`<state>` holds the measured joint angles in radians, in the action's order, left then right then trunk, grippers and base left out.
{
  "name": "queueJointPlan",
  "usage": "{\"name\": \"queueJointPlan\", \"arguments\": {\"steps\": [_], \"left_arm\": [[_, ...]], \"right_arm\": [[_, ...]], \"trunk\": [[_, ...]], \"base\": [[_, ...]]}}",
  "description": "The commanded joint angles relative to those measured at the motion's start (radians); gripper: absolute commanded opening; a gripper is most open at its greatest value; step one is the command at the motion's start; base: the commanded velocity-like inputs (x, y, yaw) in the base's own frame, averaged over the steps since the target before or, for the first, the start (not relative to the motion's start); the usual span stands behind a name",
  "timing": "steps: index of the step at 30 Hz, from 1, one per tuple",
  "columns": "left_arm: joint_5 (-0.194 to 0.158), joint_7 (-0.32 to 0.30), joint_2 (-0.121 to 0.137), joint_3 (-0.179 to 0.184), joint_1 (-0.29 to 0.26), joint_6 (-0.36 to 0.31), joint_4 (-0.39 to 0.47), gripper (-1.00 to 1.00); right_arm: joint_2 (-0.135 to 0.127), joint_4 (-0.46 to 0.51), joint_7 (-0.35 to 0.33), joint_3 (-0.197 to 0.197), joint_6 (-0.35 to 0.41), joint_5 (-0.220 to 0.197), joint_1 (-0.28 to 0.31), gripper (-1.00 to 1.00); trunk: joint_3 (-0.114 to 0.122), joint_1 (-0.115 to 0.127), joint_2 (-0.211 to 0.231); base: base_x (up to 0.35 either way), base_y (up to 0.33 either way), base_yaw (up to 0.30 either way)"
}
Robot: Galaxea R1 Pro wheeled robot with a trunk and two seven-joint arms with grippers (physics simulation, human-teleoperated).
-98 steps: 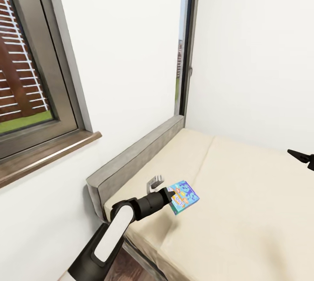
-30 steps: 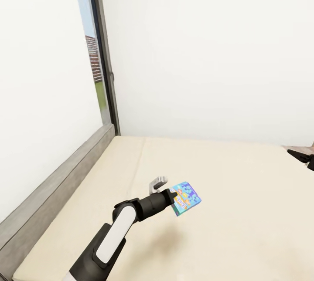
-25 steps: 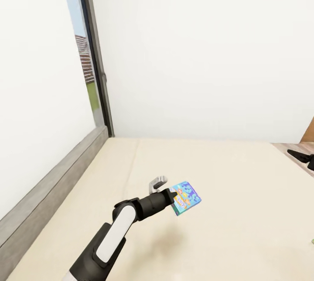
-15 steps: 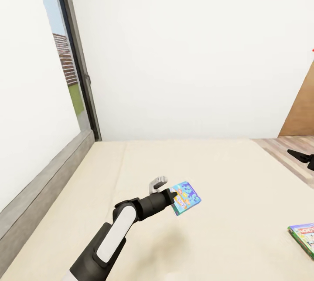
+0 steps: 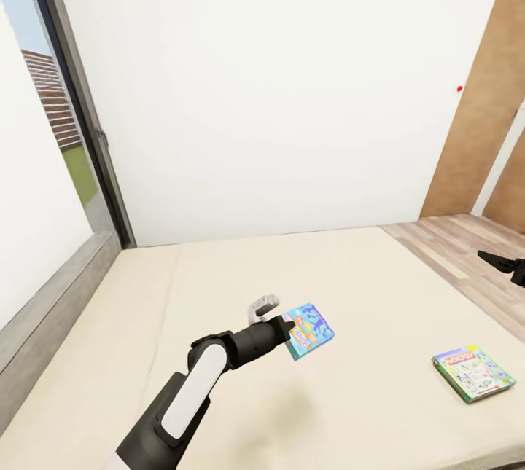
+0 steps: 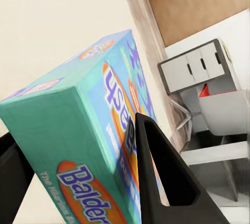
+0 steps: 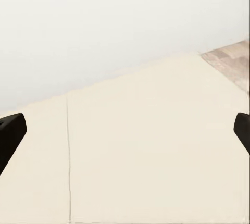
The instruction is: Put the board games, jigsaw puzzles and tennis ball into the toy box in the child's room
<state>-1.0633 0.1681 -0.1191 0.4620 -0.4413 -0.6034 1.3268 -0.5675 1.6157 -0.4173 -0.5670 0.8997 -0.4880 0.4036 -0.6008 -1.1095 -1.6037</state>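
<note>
Broadly, the bed (image 5: pixel 350 288) dominates, a wide cream mattress running from the window side toward the wood-plank floor (image 5: pixel 467 244) and wooden door (image 5: pixel 481 106); everything else is placed against it. Above the mattress's middle, the left gripper (image 5: pixel 286 330) has its jaws clenched on a blue board game (image 5: pixel 309 329), held clear of the bedding and tilted; in the left wrist view the teal box (image 6: pixel 88 146) sits wedged between the two dark fingers (image 6: pixel 161 182). Near the bed's floor-side edge lies a green board game (image 5: pixel 474 372), flat and untouched. Beyond that edge the right gripper (image 5: pixel 510 267) hangs over the floor, and the right wrist view shows its jaws spread wide with nothing between them.

The step in hand looks like fetching the second game from the bed. Done well, the right arm should come down squarely over the green box, close across its narrower span, and lift it level, while the left keeps its grip firm so the tilted box cannot slip during the drive to the tabletop.
</note>
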Motion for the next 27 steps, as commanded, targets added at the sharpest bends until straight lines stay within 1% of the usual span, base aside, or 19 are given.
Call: {"name": "queueJointPlan", "arguments": {"steps": [1, 2, 3, 4, 5, 7, 10, 21, 23, 27], "left_arm": [[-0.01, 0.013, 0.001, -0.002, -0.001, -0.002, 0.002, -1.0], [-0.009, 0.013, 0.002, -0.003, -0.001, -0.002, 0.002, -1.0], [-0.009, 0.014, 0.002, -0.003, -0.001, -0.002, 0.002, -1.0], [-0.009, 0.014, 0.002, -0.003, -0.001, -0.003, 0.002, -1.0], [-0.009, 0.017, 0.001, -0.002, -0.001, -0.003, 0.002, -1.0], [-0.009, 0.021, 0.001, 0.001, -0.001, -0.004, 0.003, -1.0], [-0.01, 0.018, 0.001, 0.003, -0.001, -0.004, 0.003, -1.0], [-0.009, 0.017, -0.001, 0.007, -0.003, -0.01, 0.003, -1.0], [-0.017, 0.012, 0.002, 0.0, -0.002, -0.009, 0.002, -1.0], [-0.018, 0.011, 0.001, -0.001, -0.002, -0.007, 0.002, -1.0]], "right_arm": [[0.0, 0.0, -0.004, 0.03, 0.005, 0.025, 0.002, 1.0], [0.004, 0.0, -0.002, 0.067, 0.006, 0.07, 0.002, 1.0], [0.008, 0.0, -0.002, 0.086, 0.011, 0.107, 0.003, 1.0], [0.01, 0.0, -0.002, 0.092, 0.015, 0.123, 0.004, 1.0], [0.012, 0.0, -0.001, 0.102, 0.029, 0.148, 0.006, 1.0], [0.013, 0.0, 0.0, 0.11, 0.047, 0.171, 0.01, 1.0], [0.013, 0.0, 0.001, 0.116, 0.064, 0.191, 0.013, 1.0], [0.016, 0.0, 0.002, 0.115, 0.069, 0.194, 0.015, 1.0], [0.017, 0.0, 0.001, 0.113, 0.068, 0.193, 0.015, 1.0], [0.017, 0.0, 0.0, 0.113, 0.068, 0.193, 0.015, 1.0]], "trunk": [[0.002, 0.004, 0.007], [0.005, 0.008, 0.014], [0.008, 0.012, 0.021], [0.012, 0.016, 0.028], [0.015, 0.019, 0.035], [0.021, 0.027, 0.049], [0.03, 0.039, 0.07], [0.065, 0.081, 0.147], [0.071, 0.088, 0.161], [0.084, 0.104, 0.189]], "base": [[0.0, 0.0, -0.268], [0.0, 0.0, -0.262], [0.0, 0.0, -0.262], [0.0, 0.0, -0.263], [0.0, 0.0, -0.263], [0.0, 0.0, -0.267], [0.0, 0.0, -0.274], [0.0, 0.0, -0.275], [0.0, 0.0, -0.286], [0.0, 0.0, -0.285]]}}
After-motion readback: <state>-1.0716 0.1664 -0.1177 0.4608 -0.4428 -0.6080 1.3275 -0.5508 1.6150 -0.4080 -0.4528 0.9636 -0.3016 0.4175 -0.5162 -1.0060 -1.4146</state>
